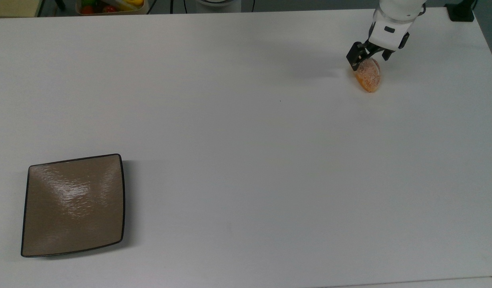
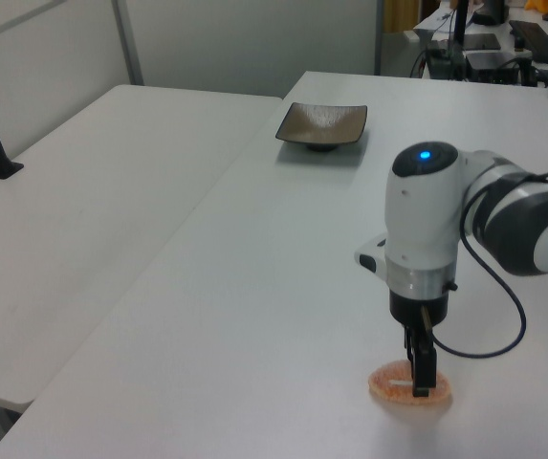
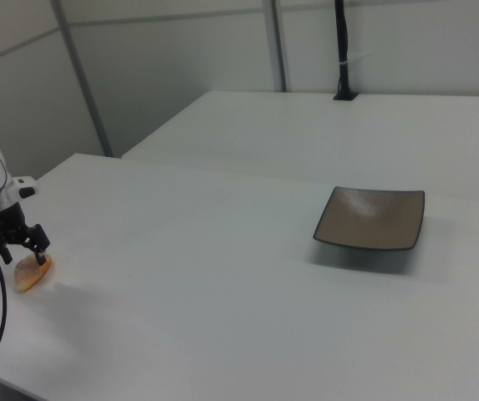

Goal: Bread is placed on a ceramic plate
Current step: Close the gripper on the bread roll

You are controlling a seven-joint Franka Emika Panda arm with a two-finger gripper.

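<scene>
One slip worries me: my gripper (image 1: 367, 62) straddles the bread (image 1: 368, 76) near the table's (image 1: 246, 120) far-right corner, fingers spread and gripping nothing, so an off-centre pinch could roll it, with the ceramic plate (image 1: 73, 205) far off.
</scene>
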